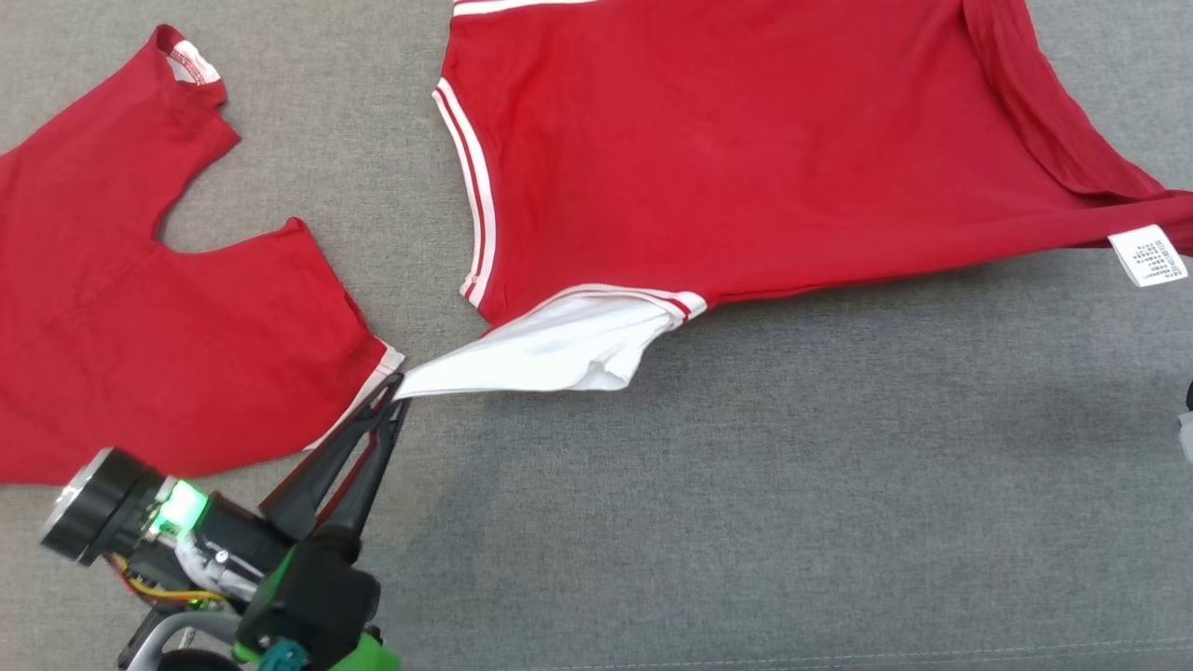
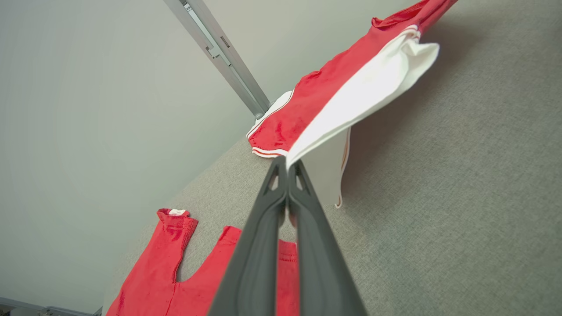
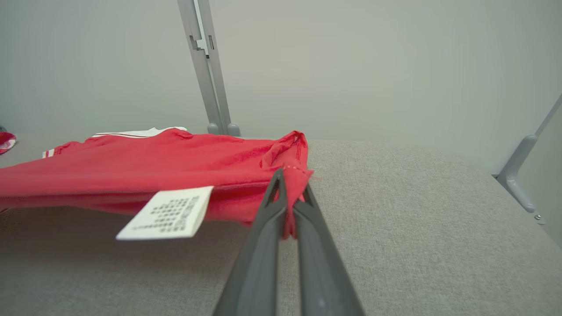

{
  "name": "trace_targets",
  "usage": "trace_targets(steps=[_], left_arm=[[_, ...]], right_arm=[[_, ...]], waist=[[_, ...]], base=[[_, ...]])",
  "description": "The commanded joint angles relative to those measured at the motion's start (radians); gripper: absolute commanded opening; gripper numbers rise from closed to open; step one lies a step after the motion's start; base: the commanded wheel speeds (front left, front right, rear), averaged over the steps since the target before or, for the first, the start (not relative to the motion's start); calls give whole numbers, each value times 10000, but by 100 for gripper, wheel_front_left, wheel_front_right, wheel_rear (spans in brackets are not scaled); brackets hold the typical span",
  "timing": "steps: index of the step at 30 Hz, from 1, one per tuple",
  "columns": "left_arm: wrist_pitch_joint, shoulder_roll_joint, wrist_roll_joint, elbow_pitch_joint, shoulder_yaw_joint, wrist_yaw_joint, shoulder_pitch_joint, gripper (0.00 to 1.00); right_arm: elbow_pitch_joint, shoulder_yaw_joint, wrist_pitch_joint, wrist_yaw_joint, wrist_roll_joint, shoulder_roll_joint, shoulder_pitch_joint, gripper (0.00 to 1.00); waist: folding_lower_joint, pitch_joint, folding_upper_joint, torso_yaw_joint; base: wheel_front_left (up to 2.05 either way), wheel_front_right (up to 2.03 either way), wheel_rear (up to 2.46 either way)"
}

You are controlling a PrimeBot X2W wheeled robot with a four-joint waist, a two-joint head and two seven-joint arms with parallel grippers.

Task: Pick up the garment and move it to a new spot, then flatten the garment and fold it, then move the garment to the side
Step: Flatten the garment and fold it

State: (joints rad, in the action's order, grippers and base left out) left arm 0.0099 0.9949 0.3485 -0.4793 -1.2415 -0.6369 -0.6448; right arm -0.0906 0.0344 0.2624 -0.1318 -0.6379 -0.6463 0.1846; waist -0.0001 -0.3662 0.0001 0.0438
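Observation:
The garment (image 1: 746, 158) is a red shirt with white-striped trim, stretched across the grey surface between my two grippers. My left gripper (image 1: 396, 380) is shut on the tip of its white sleeve (image 1: 550, 349), pulling it out to a point. In the left wrist view the same gripper (image 2: 287, 163) pinches the white fabric (image 2: 364, 92), which hangs lifted off the surface. In the right wrist view my right gripper (image 3: 292, 175) is shut on a bunched red corner of the garment (image 3: 153, 162). A white care label (image 3: 167, 213) dangles beside it, also seen in the head view (image 1: 1148, 254).
A second red garment (image 1: 140, 326) lies flat at the left, close to my left arm. The grey padded surface (image 1: 792, 513) extends toward the near edge. Metal frame posts (image 3: 206, 66) stand at the far edge, and a rail (image 3: 522, 171) runs along the right.

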Motion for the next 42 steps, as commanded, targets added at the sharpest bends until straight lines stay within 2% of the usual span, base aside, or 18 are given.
trace_targets(steps=[1,7,17,25,30,31,32,33,34,35,38,42], left_arm=[[174,-101,-280,128,-22,144,-262,0],[714,-676,-801,1158,-56,966,-1234,0],[574,-1337,-1200,3277,136,2249,-2969,0],[570,-1901,-1848,4453,73,3198,-4305,0],[439,-2299,-1645,5182,41,3614,-4589,0],[382,-2426,-1482,5351,57,3652,-4543,13],[291,-2524,-1440,5467,76,3667,-4521,35],[191,-2616,-1384,5616,72,3661,-4488,60],[79,-2701,-1304,5749,94,3615,-4425,100],[-103,-2798,-1238,5860,154,3492,-4336,100],[-563,-2997,-930,6011,436,2986,-3939,100],[-1192,-3129,212,5582,1088,2111,-2841,100]], right_arm=[[-84,-34,32,21,105,65,-24,0],[-998,300,30,19,23,457,593,0],[-2484,908,31,19,331,920,2567,0],[-3086,1037,31,19,986,855,3594,0],[-3357,1294,31,19,1340,861,3984,0],[-3472,1377,31,19,1385,871,4042,0],[-3584,1450,31,19,1398,900,4093,14],[-3674,1505,31,18,1429,937,4179,34],[-3734,1536,31,18,1460,958,4247,66],[-3796,1528,31,18,1495,987,4318,100],[-3694,1247,32,18,1716,1135,4359,100],[-3069,640,31,18,1992,1378,3885,100]], waist=[[1,15,-1,-84],[1,-455,-1,-140],[1,-1300,-1,-249],[1,-1912,-1,-137],[1,-2143,-1,-110],[1,-2174,-1,-109],[1,-2193,-1,-110],[1,-2205,-1,-116],[1,-2203,-1,-121],[1,-2186,-1,-131],[1,-2025,-1,-168],[1,-1582,-1,-196]], base=[[0,0,0],[0,0,0],[0,0,0],[0,0,0],[0,0,0],[0,0,0],[0,0,0],[0,0,0],[0,0,0],[0,0,0],[0,0,0],[0,0,0]])
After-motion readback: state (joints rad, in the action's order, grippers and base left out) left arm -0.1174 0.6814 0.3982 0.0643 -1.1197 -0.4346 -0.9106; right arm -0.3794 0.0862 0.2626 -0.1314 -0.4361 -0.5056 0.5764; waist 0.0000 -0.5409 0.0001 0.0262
